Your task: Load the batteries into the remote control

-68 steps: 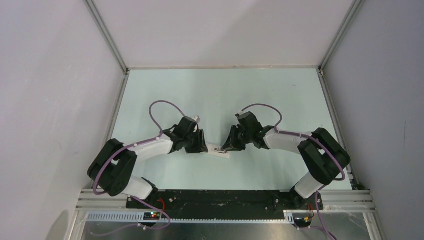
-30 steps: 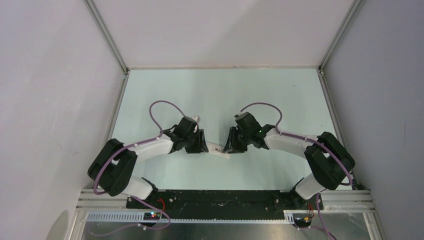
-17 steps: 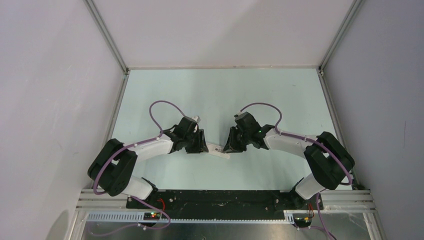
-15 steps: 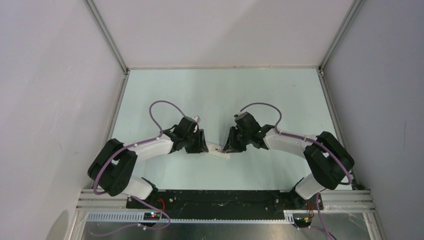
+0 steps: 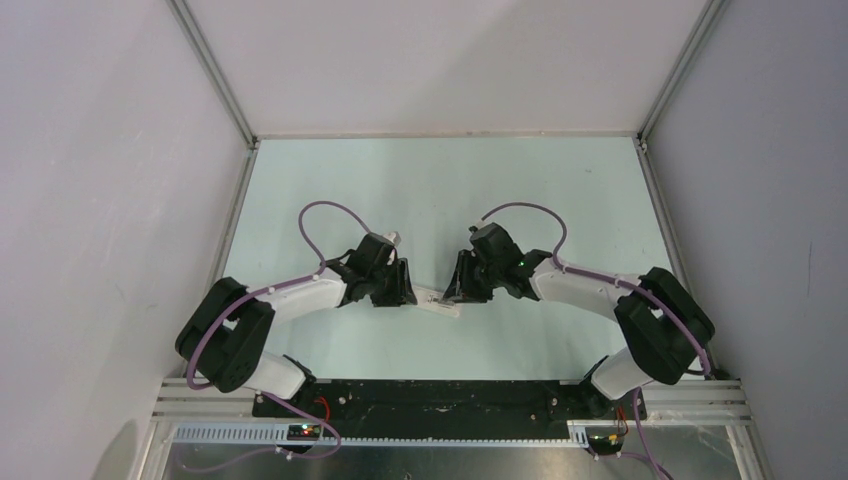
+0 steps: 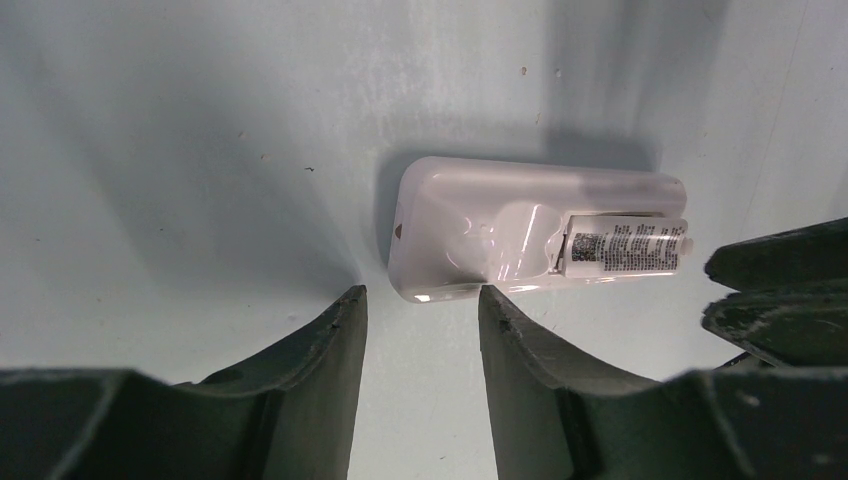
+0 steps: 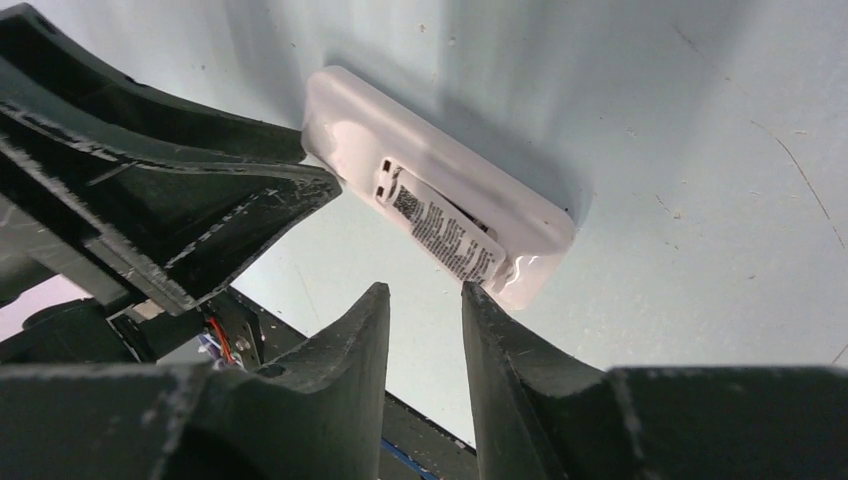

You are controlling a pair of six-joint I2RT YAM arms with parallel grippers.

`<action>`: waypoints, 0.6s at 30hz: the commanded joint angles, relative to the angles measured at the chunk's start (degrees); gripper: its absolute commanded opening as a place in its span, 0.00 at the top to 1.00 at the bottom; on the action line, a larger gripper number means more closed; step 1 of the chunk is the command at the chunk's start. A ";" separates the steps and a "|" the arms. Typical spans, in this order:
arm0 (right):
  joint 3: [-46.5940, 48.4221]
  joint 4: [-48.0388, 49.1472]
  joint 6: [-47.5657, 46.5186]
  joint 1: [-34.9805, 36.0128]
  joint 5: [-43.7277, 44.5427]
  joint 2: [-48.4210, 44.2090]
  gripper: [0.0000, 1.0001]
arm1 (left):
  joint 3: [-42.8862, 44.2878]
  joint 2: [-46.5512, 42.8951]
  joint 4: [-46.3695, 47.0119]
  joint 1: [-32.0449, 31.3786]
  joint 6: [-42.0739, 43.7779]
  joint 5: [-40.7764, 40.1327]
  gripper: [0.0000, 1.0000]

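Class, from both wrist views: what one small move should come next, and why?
Probably the right claw should nudge the battery down and inward. It lies along the back of the remote control, yet seems to ride proud rather than sit flush. Both claws are open and empty; the left claw hovers at the opposite end.

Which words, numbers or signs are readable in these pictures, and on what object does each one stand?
No text can be read as words.
Print on the battery: fine lines and a barcode-like block, too small to read.
On the remote control: one small dark triangle sign near its end, no words.
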 commanded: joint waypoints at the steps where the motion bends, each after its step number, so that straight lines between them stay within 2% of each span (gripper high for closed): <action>1: 2.04 -0.57 -0.23 0.43 2.82 -3.50 0.61 | 0.18 0.85 0.55 0.32 1.48 -0.33 0.50; 14: 1.10 -3.80 1.70 1.67 9.34 -3.57 0.55 | -0.26 0.47 0.58 0.35 1.40 -0.51 0.50; 18: 0.74 -3.01 2.00 1.69 8.82 -2.78 0.55 | -0.15 0.60 0.64 0.31 1.48 -0.54 0.50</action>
